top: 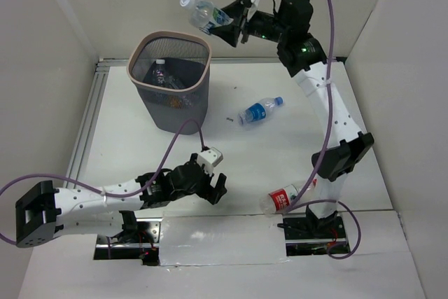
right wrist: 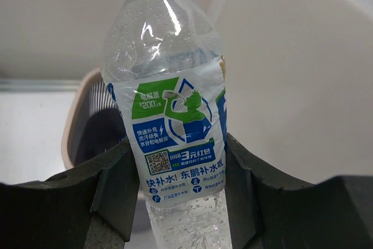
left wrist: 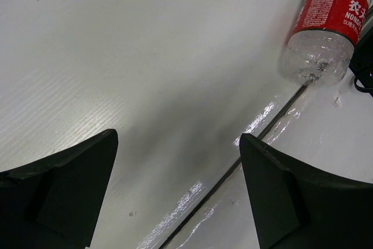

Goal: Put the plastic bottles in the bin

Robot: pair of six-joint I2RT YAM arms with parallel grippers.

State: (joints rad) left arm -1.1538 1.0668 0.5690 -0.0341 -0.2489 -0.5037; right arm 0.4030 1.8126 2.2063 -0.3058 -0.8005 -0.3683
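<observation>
My right gripper (top: 222,27) is shut on a clear bottle with a green and blue label (top: 203,12), held in the air just behind and right of the bin's far rim; it fills the right wrist view (right wrist: 175,132). The dark mesh bin (top: 170,89) with its pale rim holds at least one bottle (top: 162,73). A blue-label bottle (top: 260,110) lies on the table. A red-label bottle (top: 283,197) lies near the right arm's base and shows in the left wrist view (left wrist: 323,27). My left gripper (top: 213,188) is open and empty, low over the table.
White walls enclose the table on the left, back and right. A purple cable loops from each arm. A seam (left wrist: 233,173) runs across the table's near part under my left gripper. The bin's rim (right wrist: 76,121) shows behind the held bottle.
</observation>
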